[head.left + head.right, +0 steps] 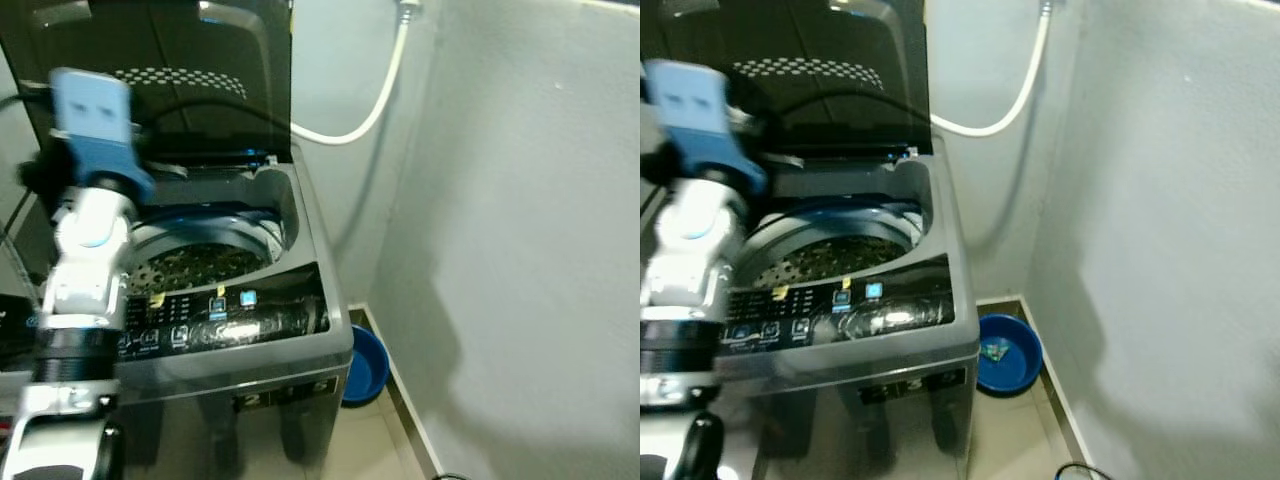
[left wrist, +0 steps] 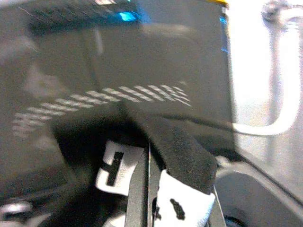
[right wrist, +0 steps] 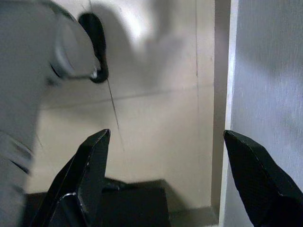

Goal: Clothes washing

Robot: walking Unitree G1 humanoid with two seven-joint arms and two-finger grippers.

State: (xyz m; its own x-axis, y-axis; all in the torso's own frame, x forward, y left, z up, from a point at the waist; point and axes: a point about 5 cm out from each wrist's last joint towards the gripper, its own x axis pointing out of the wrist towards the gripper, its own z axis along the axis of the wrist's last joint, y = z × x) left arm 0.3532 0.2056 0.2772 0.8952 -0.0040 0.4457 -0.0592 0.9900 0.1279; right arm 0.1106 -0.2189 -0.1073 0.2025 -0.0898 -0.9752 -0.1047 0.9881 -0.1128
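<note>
Nearest the head cam: the left arm [image 1: 85, 290], silver, rising up the left side w/ its blue wrist block at the top. It's raised in front of the washer [image 1: 240, 330], a top-loader w/ the lid [image 1: 170, 70] standing open behind.

Left gripper [image 2: 150, 189], in its wrist view: the 2 fingers sit close together, nearly closed, pinching a black garment [image 2: 175, 146] w/ white tags. The cloth bunches over the fingertips and droops to either side; no clear long axis, it's just a wad. Behind it is the dark lid w/ its dotted pattern, so the gripper is up high, facing the lid.

Key relation: the drum [image 1: 205, 262] opening lies below and slightly fwd-right of the left gripper. Judging from that, the next move is a short drop: lower over the opening, then release. Risk: cloth snagging on the rim or landing on the control panel [image 1: 220, 315].

Right gripper [image 3: 165, 179]: hangs idle, fingers spread wide, holding nothing, pointing at tiled floor beside a wall. The left arm is far nearer the drum.

Farther back: a white hose [image 1: 375, 90] on the wall, and a blue basin [image 1: 1008, 352] on the floor right of the washer.
</note>
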